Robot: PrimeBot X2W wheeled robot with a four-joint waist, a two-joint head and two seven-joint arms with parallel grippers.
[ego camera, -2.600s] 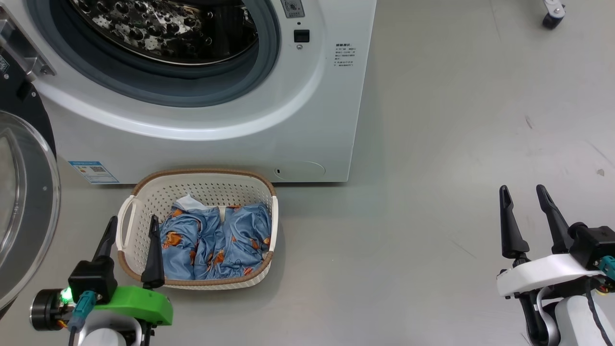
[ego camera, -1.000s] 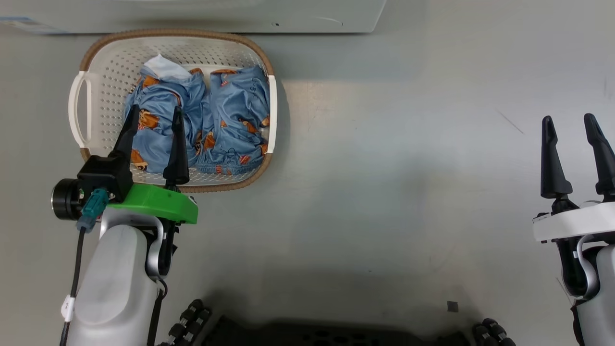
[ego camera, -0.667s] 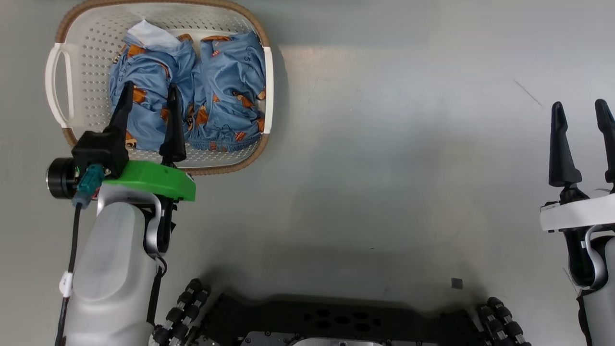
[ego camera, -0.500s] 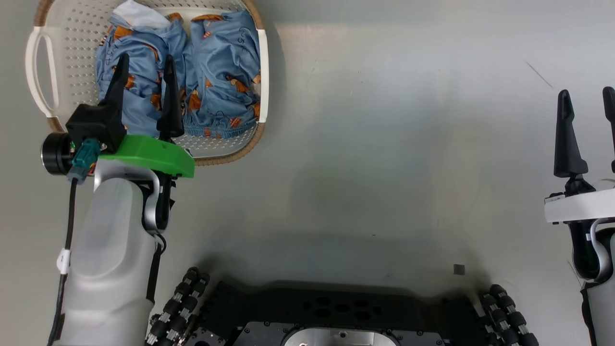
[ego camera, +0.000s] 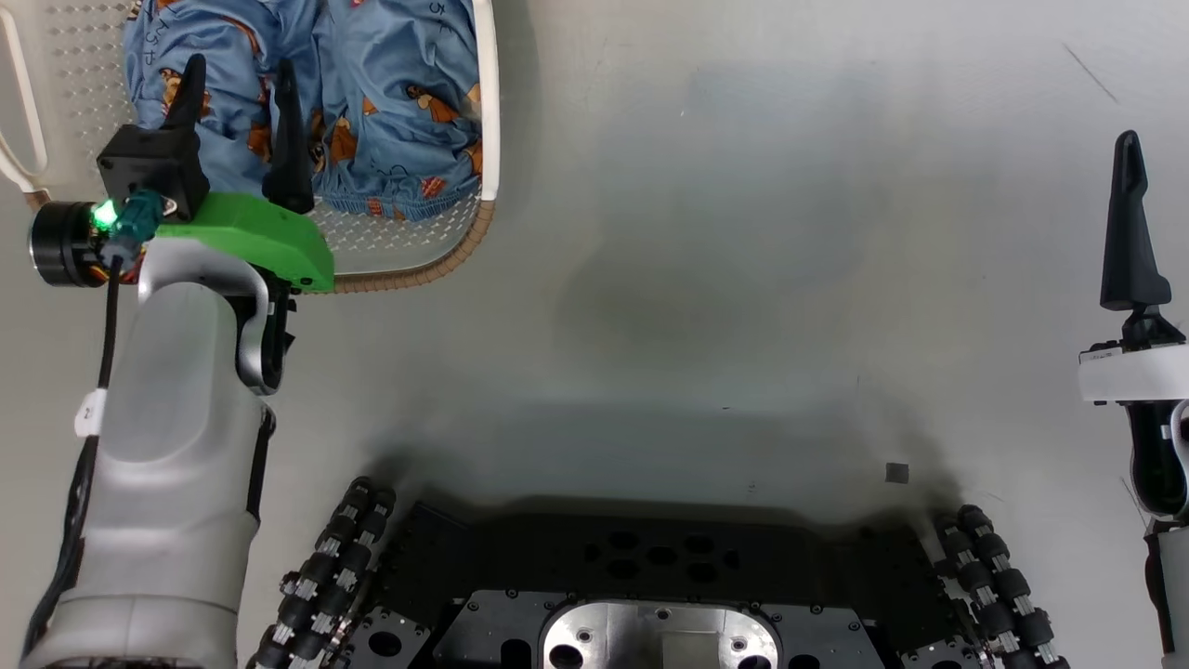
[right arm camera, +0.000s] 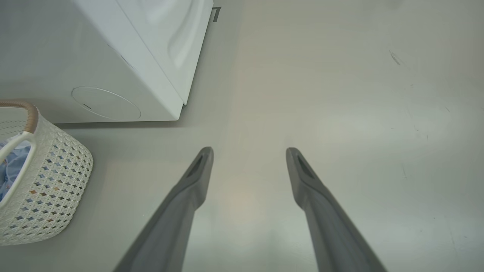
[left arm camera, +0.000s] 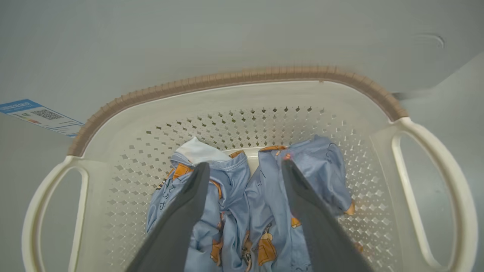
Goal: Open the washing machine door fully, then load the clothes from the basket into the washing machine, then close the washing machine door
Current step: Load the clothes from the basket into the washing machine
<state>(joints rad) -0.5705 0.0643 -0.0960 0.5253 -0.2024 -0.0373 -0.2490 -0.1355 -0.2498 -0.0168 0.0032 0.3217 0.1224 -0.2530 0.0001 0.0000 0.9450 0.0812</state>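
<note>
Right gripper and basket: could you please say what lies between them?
Bare floor separates the right gripper from the basket, seen in the right wrist view.

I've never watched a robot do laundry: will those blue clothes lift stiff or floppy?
Probably floppy: the clothes lie crumpled in soft folds in the basket. Their sheen suggests slippery cloth that could slide from the open left gripper. Likely light too, being thin.
</note>
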